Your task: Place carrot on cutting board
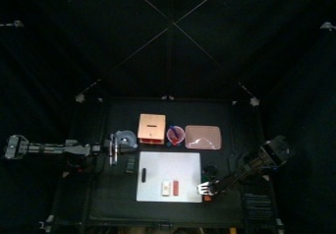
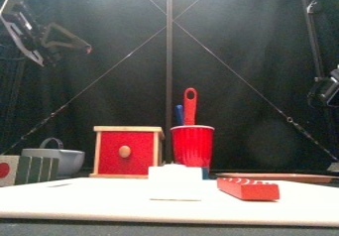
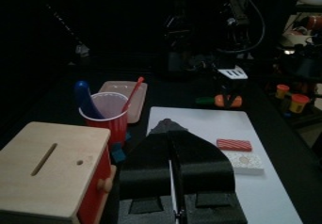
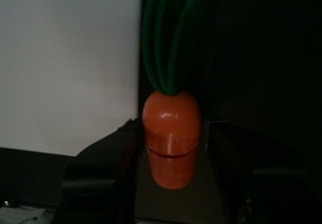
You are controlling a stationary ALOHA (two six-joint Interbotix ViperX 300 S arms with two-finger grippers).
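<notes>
The orange carrot (image 4: 170, 138) with green leaves stands between the jaws of my right gripper (image 4: 170, 167), which is shut on it. In the top view the right gripper (image 1: 210, 186) is at the right edge of the white cutting board (image 1: 164, 169), near its front corner. The board also shows in the right wrist view (image 4: 70, 58) beside the carrot. My left gripper (image 3: 172, 126) is shut and empty, resting at the board's left side (image 1: 125, 159).
On the board lie a white block (image 2: 173, 180) and a red block (image 2: 248, 187). Behind stand a wooden box with a red front (image 2: 127, 151), a red cup (image 2: 193, 144) holding a red spatula (image 2: 189, 106), a grey bowl (image 2: 59, 159) and a pink tray (image 1: 202, 137).
</notes>
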